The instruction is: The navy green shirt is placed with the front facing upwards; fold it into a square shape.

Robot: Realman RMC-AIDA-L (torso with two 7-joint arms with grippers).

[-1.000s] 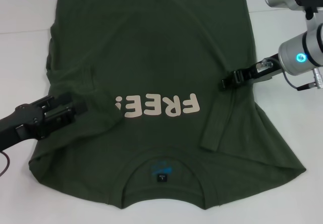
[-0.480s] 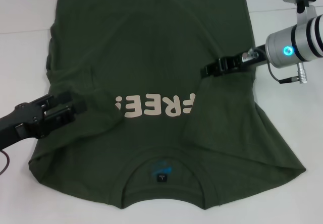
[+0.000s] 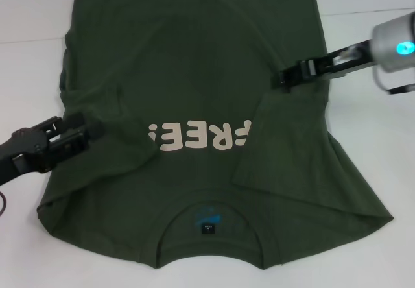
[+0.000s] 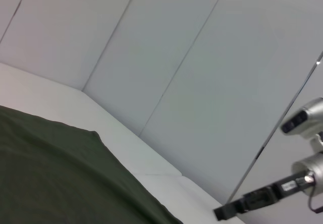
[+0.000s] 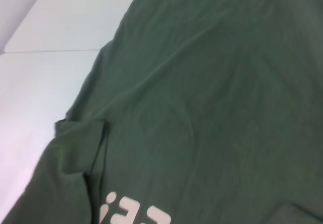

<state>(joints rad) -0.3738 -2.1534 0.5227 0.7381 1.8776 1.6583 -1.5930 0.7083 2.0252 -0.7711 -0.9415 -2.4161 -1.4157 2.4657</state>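
The navy green shirt (image 3: 194, 54) lies front up on the white table, collar toward me, cream "FREE!" lettering (image 3: 198, 137) across the chest. Both sleeves are folded inward onto the body: one flap (image 3: 113, 122) on my left, the other (image 3: 285, 132) on my right, covering the lettering's end. My left gripper (image 3: 87, 135) hovers at the shirt's left edge, open and holding nothing. Just above the right flap's upper corner, my right gripper (image 3: 284, 78) hovers open with no cloth in it. The right wrist view shows the shirt (image 5: 212, 82) and the left flap (image 5: 81, 138).
Bare white table (image 3: 32, 15) flanks the shirt on both sides. A pale panelled wall (image 4: 202, 57) rises behind the table in the left wrist view, where the right arm's gripper (image 4: 237, 210) shows far off. The collar's black label (image 3: 207, 226) lies near the front edge.
The right gripper moved the right sleeve inward over the lettering and drew back up and to the right. The left gripper moved slightly leftward, still over the folded left sleeve.
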